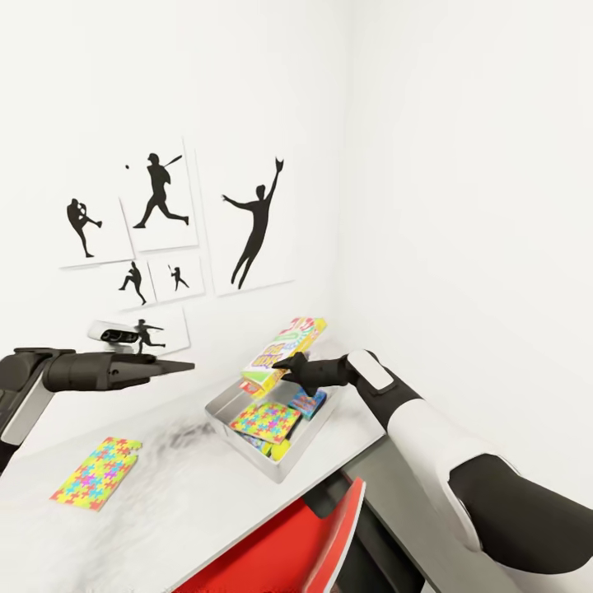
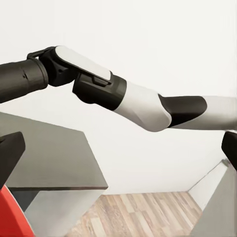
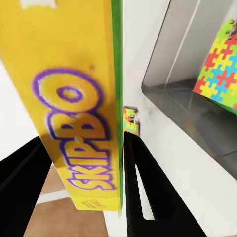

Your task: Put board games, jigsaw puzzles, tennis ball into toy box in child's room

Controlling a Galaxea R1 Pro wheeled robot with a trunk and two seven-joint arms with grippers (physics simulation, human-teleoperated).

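Step in hand: the SKIP-BO game box (image 1: 284,352) is judged to be on its way into the toy box (image 1: 239,397); it should be laid flatter and lowered inside the rim before the grip is let go, so that it is not left propped on the wall
Right gripper (image 1: 286,362): fingers (image 3: 143,187) clamped on the box's two faces; forearm stretched over the bin
Left gripper (image 1: 183,366): held level above the counter (image 1: 181,494), nothing held; whether its fingers are parted cannot be told
Jigsaw puzzles: one (image 1: 265,421) inside the bin; one (image 1: 97,473) flat on the counter, well apart
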